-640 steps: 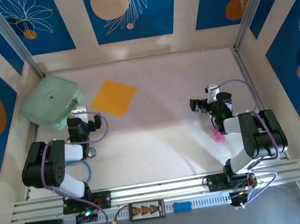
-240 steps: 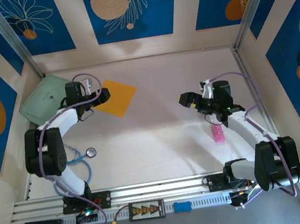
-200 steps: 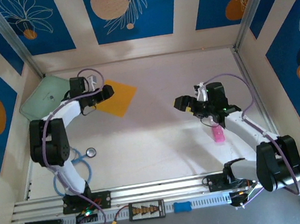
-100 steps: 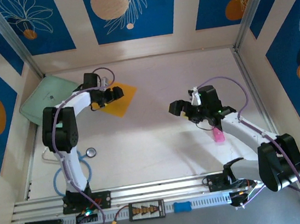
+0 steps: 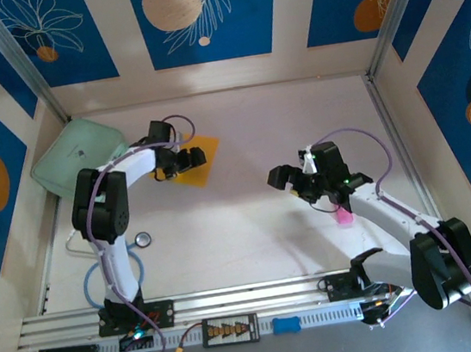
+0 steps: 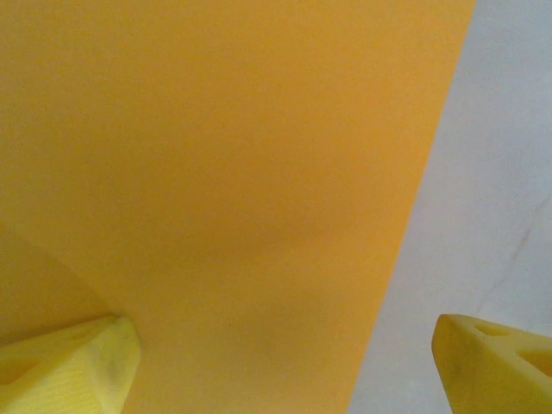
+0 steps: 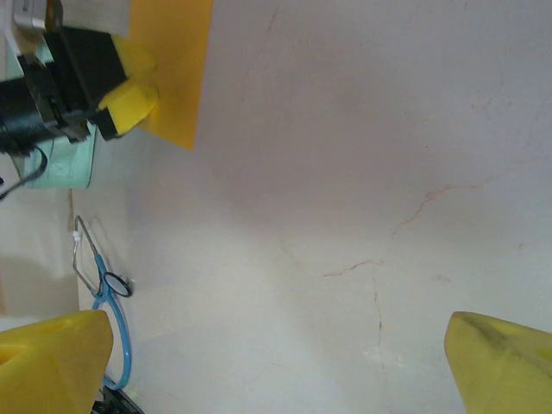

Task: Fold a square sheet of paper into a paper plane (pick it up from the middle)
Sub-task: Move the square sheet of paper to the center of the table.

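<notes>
The square sheet of paper [image 5: 197,176] lies flat on the white table at the back left, a plain orange-yellow square. My left gripper [image 5: 188,159] hovers over the sheet's edge with its jaws wide open. In the left wrist view the paper [image 6: 233,172] spreads under the gripper [image 6: 280,371]; one yellow fingertip [image 6: 65,366] is over the sheet and the other is over bare table past its edge. My right gripper [image 5: 286,180] stands open over bare table at centre right, holding nothing. From the right wrist view [image 7: 276,362] the paper [image 7: 177,78] sits far off.
A mint-green case [image 5: 76,153] rests at the back left, beside the paper. A blue stethoscope [image 5: 140,239] lies near the left arm's base. A small pink object [image 5: 342,214] sits on the table under the right arm. Walls close off three sides.
My left gripper has swung right from the mint-green case's edge to above the paper's edge. My right gripper has drifted slightly left toward the table's centre. The paper has turned and shifted slightly to the right.
</notes>
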Robot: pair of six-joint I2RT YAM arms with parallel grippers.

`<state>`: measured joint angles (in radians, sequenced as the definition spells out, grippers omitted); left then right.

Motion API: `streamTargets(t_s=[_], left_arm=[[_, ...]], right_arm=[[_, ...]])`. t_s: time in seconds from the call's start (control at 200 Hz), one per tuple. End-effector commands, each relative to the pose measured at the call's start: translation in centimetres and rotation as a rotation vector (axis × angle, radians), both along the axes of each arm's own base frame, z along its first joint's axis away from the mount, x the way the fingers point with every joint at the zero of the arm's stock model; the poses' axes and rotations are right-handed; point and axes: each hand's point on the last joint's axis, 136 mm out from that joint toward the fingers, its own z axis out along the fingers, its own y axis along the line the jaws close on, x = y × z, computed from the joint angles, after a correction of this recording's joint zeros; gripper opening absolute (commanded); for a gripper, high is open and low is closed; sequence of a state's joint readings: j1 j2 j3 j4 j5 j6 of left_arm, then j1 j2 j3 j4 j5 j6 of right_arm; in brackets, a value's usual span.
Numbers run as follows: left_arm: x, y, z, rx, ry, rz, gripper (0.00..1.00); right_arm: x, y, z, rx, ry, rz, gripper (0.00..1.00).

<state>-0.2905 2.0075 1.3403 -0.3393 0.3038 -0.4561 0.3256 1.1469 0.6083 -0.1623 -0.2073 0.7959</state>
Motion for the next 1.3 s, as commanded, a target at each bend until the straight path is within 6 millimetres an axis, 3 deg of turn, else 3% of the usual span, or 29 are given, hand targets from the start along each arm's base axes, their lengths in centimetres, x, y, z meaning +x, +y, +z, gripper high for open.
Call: streamTargets(t_s=[0.0, 0.29, 0.475, 0.605, 0.68, 0.75, 0.93, 1.085, 1.295], left_arm=[[-5.2, -0.4, -3.0, 0.049, 0.153, 0.034, 0.89], [-9.9, -0.6, -3.0, 0.056, 0.165, 0.120, 0.89], [-14.1, -2.2, -3.4, 0.004, 0.204, 0.200, 0.89], [-16.3, -4.4, -2.1, -0.008, 0.159, 0.206, 0.89], [-16.1, -4.9, -0.2, 0.021, 0.084, 0.171, 0.92], [-15.1, -4.7, 1.8, 0.052, -0.006, 0.119, 1.00], [-12.4, -3.1, 5.5, 0.242, -0.203, -0.074, 1.00], [-11.7, -3.3, 5.2, 0.172, -0.148, -0.232, 1.00], [-11.4, -4.6, 2.6, 0.066, 0.037, -0.334, 1.00]], right_arm=[[-0.8, -0.3, -0.4, -0.010, 0.034, -0.019, 0.99], [-1.7, -0.9, -0.2, -0.026, 0.026, -0.026, 0.99], [-2.0, -1.0, 0.5, -0.018, 0.019, -0.033, 0.99], [-2.1, -0.9, 1.1, -0.015, 0.017, -0.030, 0.99], [-2.2, -0.9, 1.6, -0.018, 0.007, -0.030, 0.99], [-2.1, -0.9, 2.3, -0.020, -0.013, -0.024, 0.99], [-2.3, 0.6, 5.0, 0.006, -0.104, 0.078, 0.99], [-2.1, 1.3, 5.3, -0.004, -0.128, 0.097, 0.99], [-1.9, 2.0, 5.2, 0.000, -0.114, 0.098, 0.99]])
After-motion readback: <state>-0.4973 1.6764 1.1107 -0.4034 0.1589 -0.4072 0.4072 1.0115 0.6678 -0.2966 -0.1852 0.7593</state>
